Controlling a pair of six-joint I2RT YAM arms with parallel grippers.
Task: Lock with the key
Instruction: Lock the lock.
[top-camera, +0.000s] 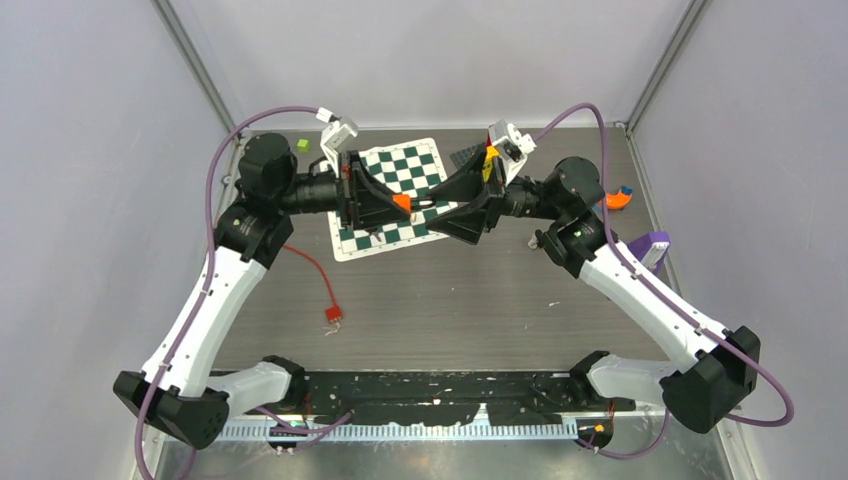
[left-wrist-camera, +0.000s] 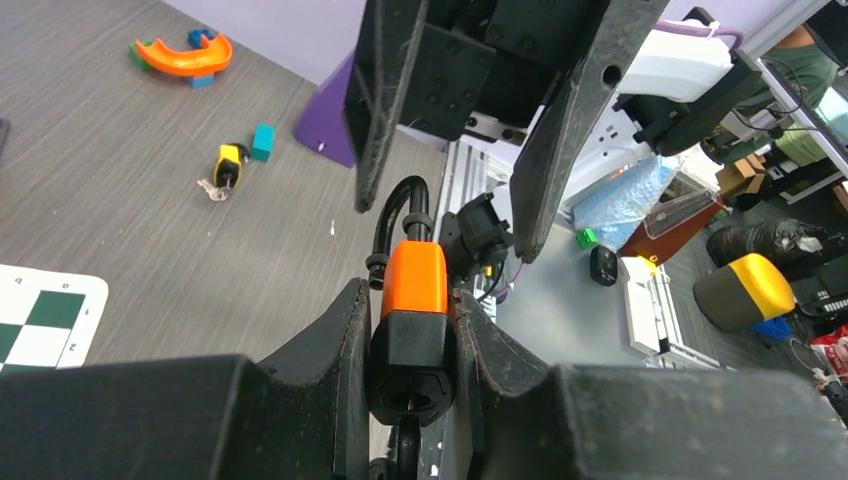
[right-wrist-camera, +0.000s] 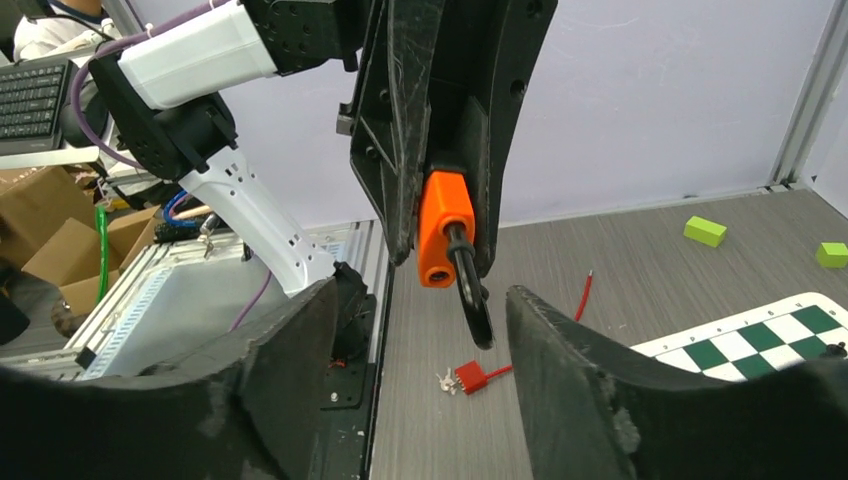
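Observation:
My left gripper (top-camera: 393, 203) is shut on an orange-and-black padlock (top-camera: 402, 202), held above the chessboard. In the left wrist view the padlock (left-wrist-camera: 410, 320) is pinched between my fingers (left-wrist-camera: 340, 340), and a dark key head (left-wrist-camera: 405, 445) shows below its keyway. Its black shackle (right-wrist-camera: 470, 300) sticks out with one end free of the orange body (right-wrist-camera: 443, 225). My right gripper (right-wrist-camera: 422, 290) is open and empty. It faces the padlock, with its tips on either side of the shackle and not touching it. It also shows in the top view (top-camera: 428, 205).
A green-and-white chessboard (top-camera: 420, 160) lies under both grippers. A red cable lock with keys (top-camera: 332, 315) lies on the table in front. A yellow padlock with keys (left-wrist-camera: 225, 170), a teal block (left-wrist-camera: 262, 140), an orange curved piece (left-wrist-camera: 185, 55) and a purple object (top-camera: 650, 245) lie on the right.

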